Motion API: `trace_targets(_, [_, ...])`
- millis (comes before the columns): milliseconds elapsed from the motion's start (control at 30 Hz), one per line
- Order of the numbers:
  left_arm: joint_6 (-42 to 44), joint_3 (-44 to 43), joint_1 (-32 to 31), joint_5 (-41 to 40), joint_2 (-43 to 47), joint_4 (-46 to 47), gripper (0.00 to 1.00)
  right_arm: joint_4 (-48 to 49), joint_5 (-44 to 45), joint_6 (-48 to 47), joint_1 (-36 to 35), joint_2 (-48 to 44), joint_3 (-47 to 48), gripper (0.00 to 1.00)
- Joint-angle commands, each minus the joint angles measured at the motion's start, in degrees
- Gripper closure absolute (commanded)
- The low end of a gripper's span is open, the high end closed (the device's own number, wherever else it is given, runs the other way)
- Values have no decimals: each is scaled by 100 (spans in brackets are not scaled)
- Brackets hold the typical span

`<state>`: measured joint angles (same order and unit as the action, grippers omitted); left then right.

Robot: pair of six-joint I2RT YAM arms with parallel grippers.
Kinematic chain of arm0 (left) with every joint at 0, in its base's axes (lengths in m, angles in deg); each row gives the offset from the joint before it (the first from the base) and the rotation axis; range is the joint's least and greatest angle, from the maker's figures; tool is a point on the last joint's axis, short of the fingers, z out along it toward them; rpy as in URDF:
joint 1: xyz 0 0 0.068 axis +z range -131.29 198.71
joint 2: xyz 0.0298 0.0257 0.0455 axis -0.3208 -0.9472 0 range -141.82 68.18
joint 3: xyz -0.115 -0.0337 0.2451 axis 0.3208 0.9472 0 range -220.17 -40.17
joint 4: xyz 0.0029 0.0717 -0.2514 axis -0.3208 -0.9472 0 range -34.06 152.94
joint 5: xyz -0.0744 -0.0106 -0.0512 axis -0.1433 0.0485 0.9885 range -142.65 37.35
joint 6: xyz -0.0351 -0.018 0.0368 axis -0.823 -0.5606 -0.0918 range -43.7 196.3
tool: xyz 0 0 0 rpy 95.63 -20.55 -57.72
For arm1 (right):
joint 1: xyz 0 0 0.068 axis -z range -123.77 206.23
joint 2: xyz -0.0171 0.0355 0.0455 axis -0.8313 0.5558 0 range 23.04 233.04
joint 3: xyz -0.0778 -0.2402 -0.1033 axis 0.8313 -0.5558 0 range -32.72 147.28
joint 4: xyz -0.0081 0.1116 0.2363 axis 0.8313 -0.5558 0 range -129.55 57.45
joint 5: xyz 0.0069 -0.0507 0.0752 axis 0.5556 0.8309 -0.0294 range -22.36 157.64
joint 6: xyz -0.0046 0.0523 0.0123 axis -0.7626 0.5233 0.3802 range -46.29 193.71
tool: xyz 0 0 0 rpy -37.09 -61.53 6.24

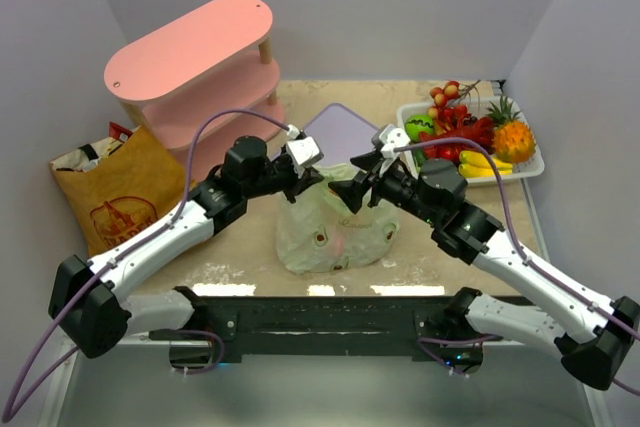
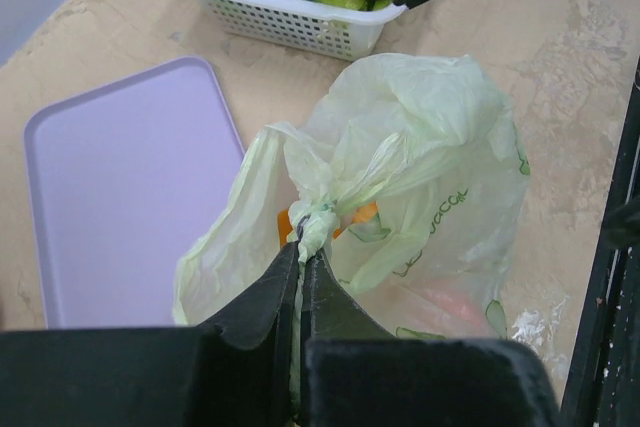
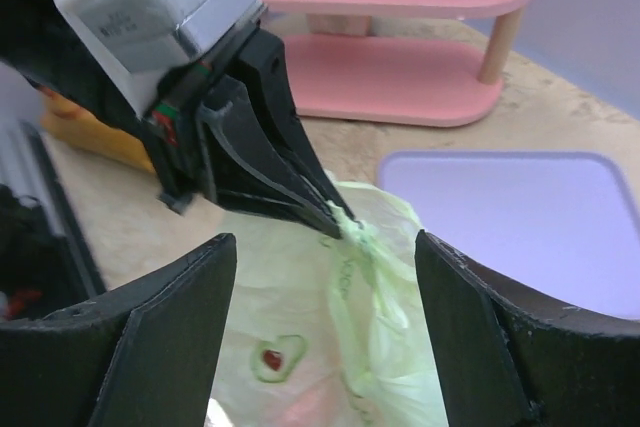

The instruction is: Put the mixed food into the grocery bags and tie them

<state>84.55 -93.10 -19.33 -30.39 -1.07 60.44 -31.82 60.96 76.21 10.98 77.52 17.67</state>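
We note a thin, crinkly, translucent pale-green plastic bag (image 2: 420, 147); a matt brown paper bag (image 1: 120, 197); a smooth, matt lilac tray (image 2: 120, 197) (apparently plastic); a perforated white plastic basket (image 2: 290, 22); a mottled, stone-look tabletop (image 2: 570, 77).

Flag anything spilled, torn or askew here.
Nothing torn or tipped. Thin pale-green plastic bag slumps, its twisted neck pinched by the left gripper. White flecks on the beige marbled table beside it: crumbs or wear, cannot tell.

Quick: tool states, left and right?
Left tool: closed, pinching the twisted neck of the green plastic bag.
Right tool: open, holding nothing.
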Motion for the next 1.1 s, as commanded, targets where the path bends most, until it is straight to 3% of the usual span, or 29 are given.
trace_targets(0, [150,124,-80,-160,289,487,100,-100,305,2101,17,-201,234,25])
trace_targets(167, [186,195,-247,-336,342,549,100,-92,975,5124,25,-350,-142,27])
trace_targets(333, [256,265,-423,-687,404,523,100,1190,782,7216,17,-315,-1065,27])
trace_targets(700, [230,423,-713,-1004,597,646,100,876,1300,7897,17,45,-1075,25])
trace_targets(1067, [221,503,-942,-1075,632,716,100,1430,1379,8205,17,800,-1014,29])
